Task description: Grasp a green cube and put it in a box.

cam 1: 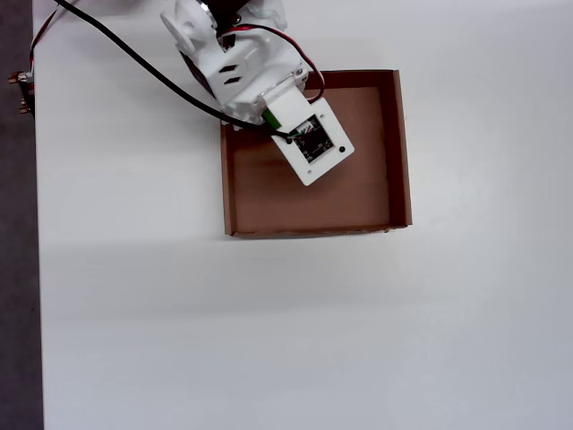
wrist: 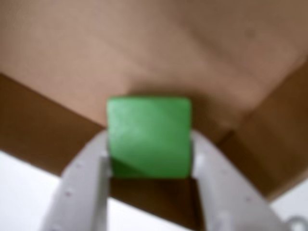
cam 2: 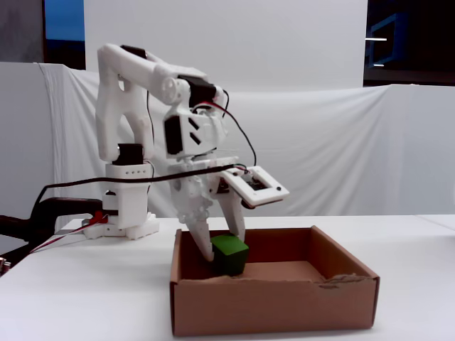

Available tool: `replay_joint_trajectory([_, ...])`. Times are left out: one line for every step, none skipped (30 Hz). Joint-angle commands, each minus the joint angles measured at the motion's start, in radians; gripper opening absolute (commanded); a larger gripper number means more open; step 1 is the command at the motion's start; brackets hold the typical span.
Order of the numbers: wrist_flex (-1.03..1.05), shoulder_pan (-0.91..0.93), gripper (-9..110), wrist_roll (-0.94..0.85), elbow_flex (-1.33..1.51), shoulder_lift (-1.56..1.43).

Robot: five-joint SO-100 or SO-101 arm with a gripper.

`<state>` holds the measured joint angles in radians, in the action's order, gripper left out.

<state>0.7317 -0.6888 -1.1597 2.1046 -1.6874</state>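
Gripper (cam 2: 222, 261) was closed on the green cube (cam 2: 230, 253), holding it inside the box (cam 2: 341, 288), low over the left part of the floor in the fixed view. Grasp and carry appeared done; release remained.

The small solid green cube (cam 2: 229, 253) sits between the white two-finger gripper's (cam 2: 222, 263) fingers, inside the shallow square brown cardboard box (cam 2: 274, 305), toward its left side in the fixed view. The box rests on the white table (cam 1: 269, 331).
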Motion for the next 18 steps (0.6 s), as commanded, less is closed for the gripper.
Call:
replay_joint_trajectory([-0.018, -0.008, 15, -0.008, 0.000, -0.003])
replay_joint_trajectory([-0.023, -0.008, 15, -0.008, 0.005, -0.003])
replay_joint_trajectory([-0.028, -0.008, 16, -0.008, 0.006, -0.003])
replay_joint_trajectory([-0.032, -0.008, 16, -0.008, 0.011, -0.003])
replay_joint_trajectory([-0.038, -0.008, 17, -0.008, 0.014, -0.003])
replay_joint_trajectory([-0.041, -0.008, 17, -0.008, 0.017, -0.003])
replay_joint_trajectory([-0.043, -0.008, 18, -0.008, 0.018, -0.003])
replay_joint_trajectory([-0.044, -0.008, 19, -0.008, 0.021, -0.003])
replay_joint_trajectory([-0.046, -0.008, 20, -0.008, 0.023, -0.006])
replay_joint_trajectory([-0.048, -0.008, 20, -0.008, 0.025, -0.008])
replay_joint_trajectory([-0.048, -0.008, 21, -0.008, 0.026, -0.011])
replay_joint_trajectory([-0.048, -0.008, 21, -0.008, 0.026, -0.014])
replay_joint_trajectory([-0.044, -0.008, 21, -0.008, 0.026, -0.020])
replay_joint_trajectory([-0.038, -0.006, 22, -0.006, 0.026, -0.028])
replay_joint_trajectory([-0.029, -0.003, 22, -0.005, 0.026, -0.038])
replay_joint_trajectory([-0.018, 0.002, 22, -0.005, 0.026, -0.052])
replay_joint_trajectory([-0.003, 0.008, 22, -0.006, 0.026, -0.072])
replay_joint_trajectory([0.009, 0.012, 22, -0.005, 0.026, -0.092])
